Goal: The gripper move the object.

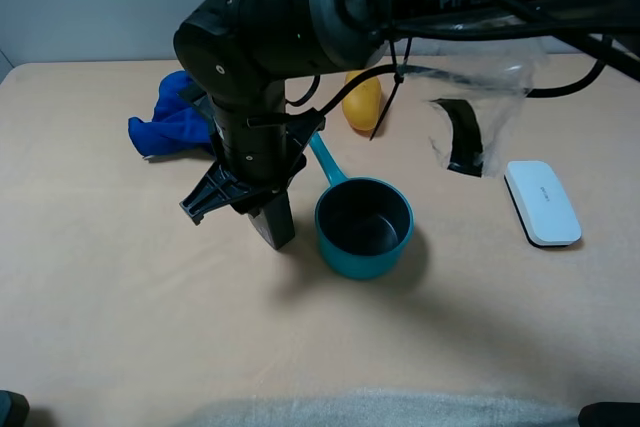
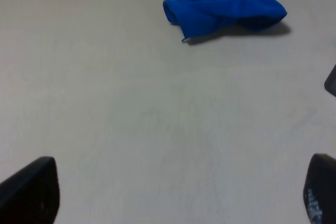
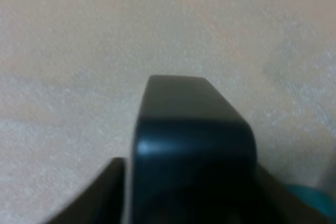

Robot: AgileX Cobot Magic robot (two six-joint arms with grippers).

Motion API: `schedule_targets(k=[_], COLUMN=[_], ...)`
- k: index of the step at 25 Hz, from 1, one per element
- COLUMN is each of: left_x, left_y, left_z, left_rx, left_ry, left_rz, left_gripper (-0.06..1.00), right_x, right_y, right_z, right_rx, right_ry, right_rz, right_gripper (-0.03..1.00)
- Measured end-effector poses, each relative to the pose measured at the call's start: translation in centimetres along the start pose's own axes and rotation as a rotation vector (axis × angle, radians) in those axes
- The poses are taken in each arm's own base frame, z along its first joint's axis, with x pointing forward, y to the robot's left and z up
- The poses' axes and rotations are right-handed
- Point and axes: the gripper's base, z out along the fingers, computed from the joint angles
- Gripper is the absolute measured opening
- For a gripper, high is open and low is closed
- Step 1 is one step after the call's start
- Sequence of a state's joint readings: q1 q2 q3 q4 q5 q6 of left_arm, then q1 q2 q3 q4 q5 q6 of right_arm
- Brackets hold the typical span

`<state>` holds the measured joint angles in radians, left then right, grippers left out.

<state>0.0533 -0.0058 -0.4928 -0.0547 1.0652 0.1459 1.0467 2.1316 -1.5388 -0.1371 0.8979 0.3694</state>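
My right gripper (image 1: 262, 205) reaches across to the left half of the table and points down. It is shut on the dark rectangular bottle (image 1: 276, 223). The bottle's lower end is at the table surface or just above it; I cannot tell which. It is just left of the teal saucepan (image 1: 363, 227). In the right wrist view the bottle (image 3: 191, 145) fills the middle, with the dark fingers (image 3: 107, 195) on either side. The cap is hidden. My left gripper (image 2: 173, 198) is open and empty over bare table; it does not show in the high view.
A crumpled blue cloth (image 1: 170, 122) lies behind the right gripper and also shows in the left wrist view (image 2: 226, 1). A yellow object (image 1: 362, 102) sits behind the saucepan's handle. A flat white box (image 1: 541, 203) lies at the right. Clear plastic wrap (image 1: 480, 107) hangs from the arm.
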Motion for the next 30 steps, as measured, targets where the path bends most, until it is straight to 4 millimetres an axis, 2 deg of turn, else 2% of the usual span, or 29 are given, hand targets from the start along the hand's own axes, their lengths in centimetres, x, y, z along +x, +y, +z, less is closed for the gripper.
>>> schedule_targets(k=[2,5,15,30], left_x=[0.0,0.0,0.0,0.0], left_y=[0.0,0.0,0.0,0.0], left_z=[0.0,0.0,0.0,0.0], left_rx=[0.000,0.000,0.000,0.000], left_ry=[0.000,0.000,0.000,0.000], left_rz=[0.000,0.000,0.000,0.000], left_gripper=[0.94,0.94,0.94,0.94], right_x=[0.0,0.0,0.0,-1.2], right_y=[0.0,0.0,0.0,-0.1], right_z=[0.0,0.0,-0.2,-6.6], right_rx=[0.000,0.000,-0.001,-0.017], right_ry=[0.000,0.000,-0.004,0.052], right_rz=[0.001,0.003,0.005,-0.016], right_gripper=[0.58,0.67,0.69,0.69])
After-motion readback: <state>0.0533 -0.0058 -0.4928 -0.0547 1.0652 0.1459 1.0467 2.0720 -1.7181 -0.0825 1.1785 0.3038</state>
